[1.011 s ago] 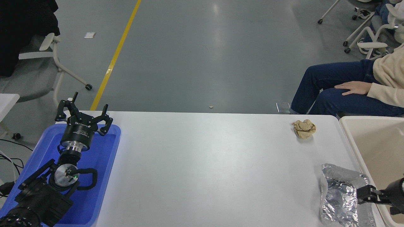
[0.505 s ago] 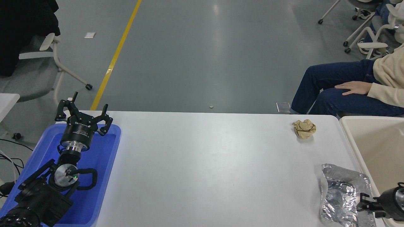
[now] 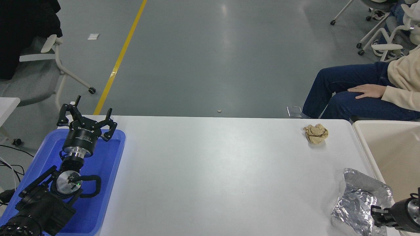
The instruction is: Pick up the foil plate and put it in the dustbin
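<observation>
The foil plate (image 3: 359, 200), shiny and wrinkled, lies at the table's near right corner, tipped up toward the dustbin. My right gripper (image 3: 378, 218) comes in from the lower right edge and is shut on the plate's near right rim. The beige dustbin (image 3: 390, 154) stands just right of the table, its rim close beside the plate. My left gripper (image 3: 87, 124) is parked open over the far end of the blue tray at the lower left.
A crumpled brown paper wad (image 3: 316, 133) sits near the table's far right edge. The blue tray (image 3: 108, 170) lies along the left edge. A seated person (image 3: 377, 93) is beyond the far right corner. Office chairs stand on the floor behind.
My right gripper has come down and closed on the foil plate. The plate has shifted right toward the dustbin and tipped up. The left arm has not moved.
</observation>
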`<state>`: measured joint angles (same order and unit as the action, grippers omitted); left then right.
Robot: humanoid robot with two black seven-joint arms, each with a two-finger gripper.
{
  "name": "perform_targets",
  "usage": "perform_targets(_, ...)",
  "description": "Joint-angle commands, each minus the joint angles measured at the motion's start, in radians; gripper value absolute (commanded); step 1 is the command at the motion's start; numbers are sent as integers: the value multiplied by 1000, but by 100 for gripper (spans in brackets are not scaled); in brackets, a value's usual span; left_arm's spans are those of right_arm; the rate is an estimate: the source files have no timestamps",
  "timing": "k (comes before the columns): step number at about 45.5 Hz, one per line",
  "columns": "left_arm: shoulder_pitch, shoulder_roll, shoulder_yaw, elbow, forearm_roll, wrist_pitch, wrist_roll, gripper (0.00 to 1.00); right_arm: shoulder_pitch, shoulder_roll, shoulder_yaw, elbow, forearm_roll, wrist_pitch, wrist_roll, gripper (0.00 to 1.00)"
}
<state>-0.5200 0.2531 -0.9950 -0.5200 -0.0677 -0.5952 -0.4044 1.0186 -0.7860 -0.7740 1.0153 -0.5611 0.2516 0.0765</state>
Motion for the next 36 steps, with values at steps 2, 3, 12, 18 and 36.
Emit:
perform_targets(2,0,0,-1,0,0,0,-1,100,15,-18,4,40,13,23,3,0)
perform_targets(3,-2,0,-1,0,0,0,-1,100,21,-27,4,49,13,26,3,0)
perform_targets(12,0,0,-1,0,0,0,1,100,152,-110,-18,127,-5,150,3,0)
perform_targets(18,0,0,-1,0,-1,0,-1,100,290,-111,-82,167,-19,279,3,0)
perform_targets(36,-2,0,-1,0,-1,0,-1,100,725,-101,-334,313,-5,489,6,0)
